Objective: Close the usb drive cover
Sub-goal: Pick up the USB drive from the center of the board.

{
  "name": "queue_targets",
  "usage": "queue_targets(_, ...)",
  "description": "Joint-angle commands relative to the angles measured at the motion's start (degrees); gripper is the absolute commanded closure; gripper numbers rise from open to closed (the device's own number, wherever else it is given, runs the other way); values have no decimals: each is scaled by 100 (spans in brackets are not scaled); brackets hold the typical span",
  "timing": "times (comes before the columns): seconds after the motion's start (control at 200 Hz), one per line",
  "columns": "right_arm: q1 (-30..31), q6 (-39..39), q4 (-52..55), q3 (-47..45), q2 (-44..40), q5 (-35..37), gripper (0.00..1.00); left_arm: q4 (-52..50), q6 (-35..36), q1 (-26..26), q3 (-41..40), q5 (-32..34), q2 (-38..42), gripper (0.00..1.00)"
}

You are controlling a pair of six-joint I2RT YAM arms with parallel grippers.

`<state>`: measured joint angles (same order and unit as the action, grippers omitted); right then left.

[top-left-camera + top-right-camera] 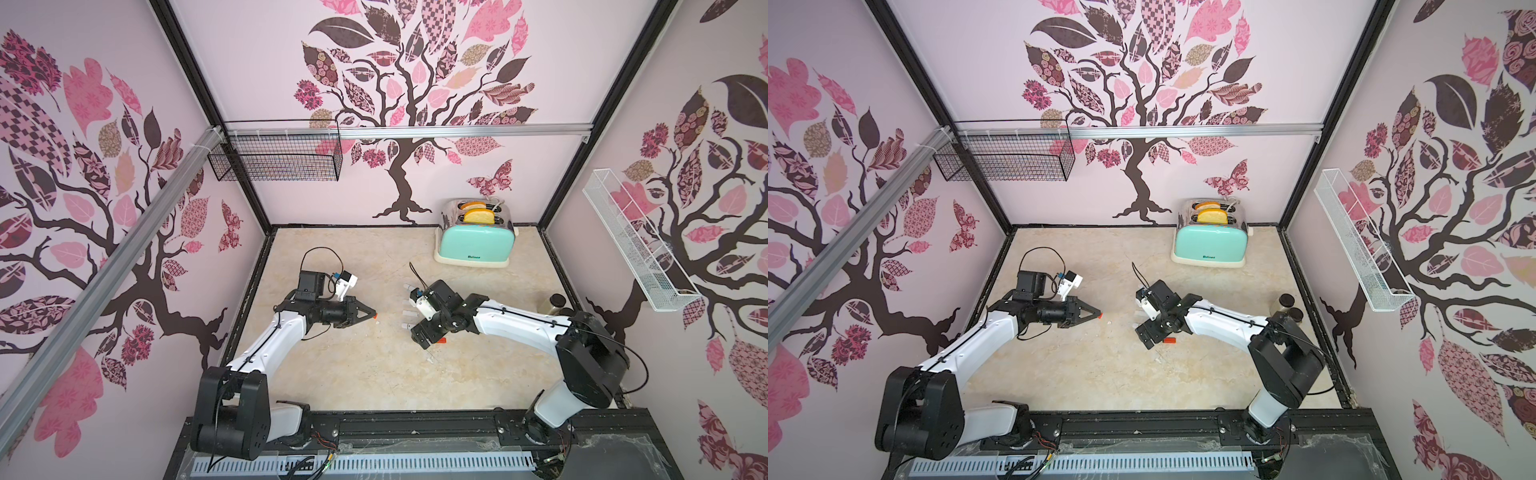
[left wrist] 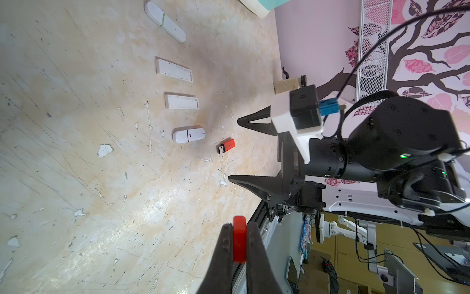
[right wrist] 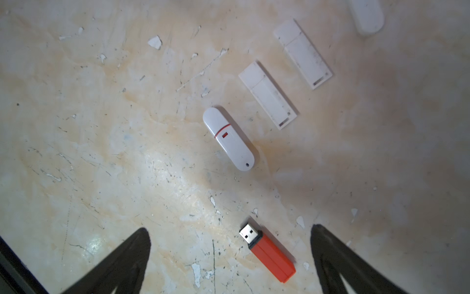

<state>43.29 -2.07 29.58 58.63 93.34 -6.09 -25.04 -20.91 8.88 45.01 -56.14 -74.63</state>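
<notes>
l tool (image 2: 239,226) holds cap (image 2: 239,244), usb drive (image 3: 273,258) bare.

The little orange-red plastic USB stick (image 3: 273,257) has a black collar and a shiny silver plug. The small plastic cap (image 2: 239,239) is bright red. The rounded white plastic stick (image 3: 229,138) has a thin red line. The mint-green toaster (image 1: 473,245) holds yellow toast (image 1: 478,215). The pale pink walls (image 1: 249,62) show brown trees with pink patterned leaves.
</notes>
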Motion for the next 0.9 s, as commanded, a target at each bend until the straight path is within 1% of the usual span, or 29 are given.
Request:
queue_targets(0.0, -231, 330, 209, 217, 235, -299, 1, -91, 166, -31, 84, 62, -6, 100)
queue_targets(0.14, -294, 348, 161, 216, 429, -447, 3, -7, 140, -28, -2, 61, 61, 100)
queue_targets(0.245, -301, 327, 444, 396, 627, -363, 6, -153, 192, -37, 150, 85, 2, 100)
queue_targets(0.33, -300, 341, 395, 368, 641, -425, 7, -112, 184, -41, 158, 64, -49, 100)
queue_targets(0.43, -302, 320, 655, 502, 727, -337, 12, -165, 222, -36, 165, 113, -65, 100)
queue_targets(0.57, -297, 374, 717, 449, 625, -410, 16, -22, 171, -38, 52, 48, -6, 100)
queue_targets(0.67, -292, 444, 890, 452, 624, -360, 19, -150, 224, -38, 124, 93, 5, 100)
queue_targets(0.785, -279, 514, 668, 213, 553, -551, 20, -37, 175, -37, 87, 37, -44, 100)
queue_targets(0.895, -281, 535, 812, 222, 621, -438, 22, -168, 244, -32, 148, 97, -31, 100)
